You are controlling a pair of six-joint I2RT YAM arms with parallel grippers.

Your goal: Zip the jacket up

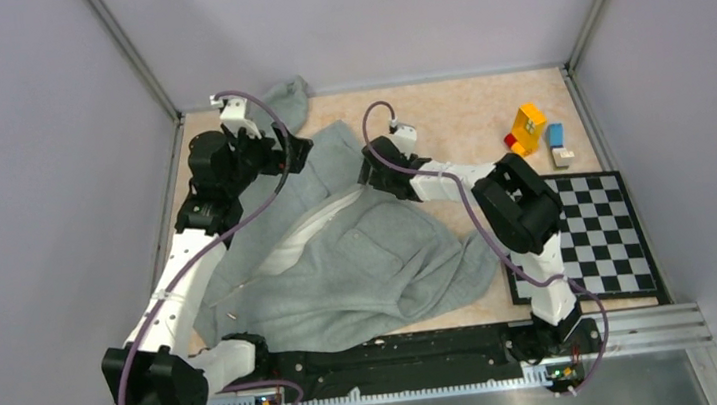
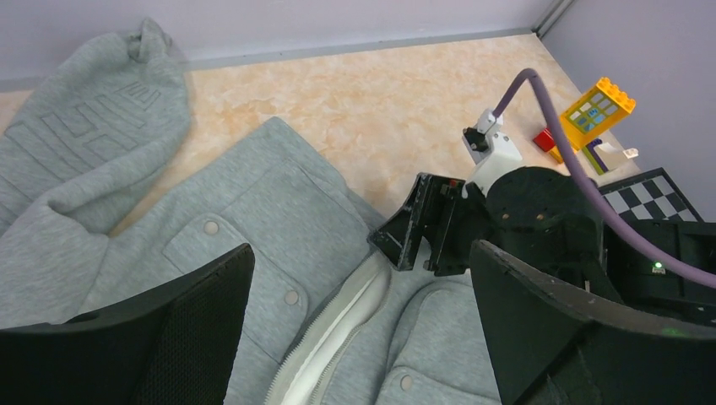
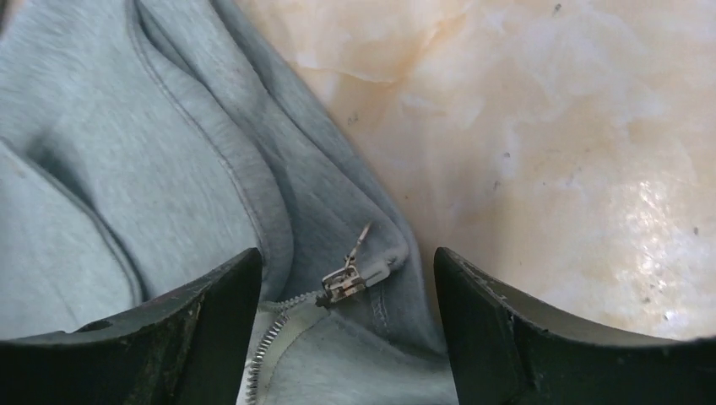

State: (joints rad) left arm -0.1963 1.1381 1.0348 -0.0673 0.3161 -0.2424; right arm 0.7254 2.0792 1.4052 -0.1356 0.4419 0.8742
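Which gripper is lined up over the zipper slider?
The right gripper: the zipper slider sits between its open jaws. The left gripper hangs high over the jacket instead.

At the far right of the beige marbled surface (image 1: 471, 115) stands a yellow toy-brick piece (image 1: 529, 126), with a red brick (image 1: 510, 140) just beside its base. Close to their right sit a blue brick (image 1: 555, 133) and a whitish one (image 1: 563, 155). Nearer lies a black-and-white checkered mat (image 1: 605, 237).
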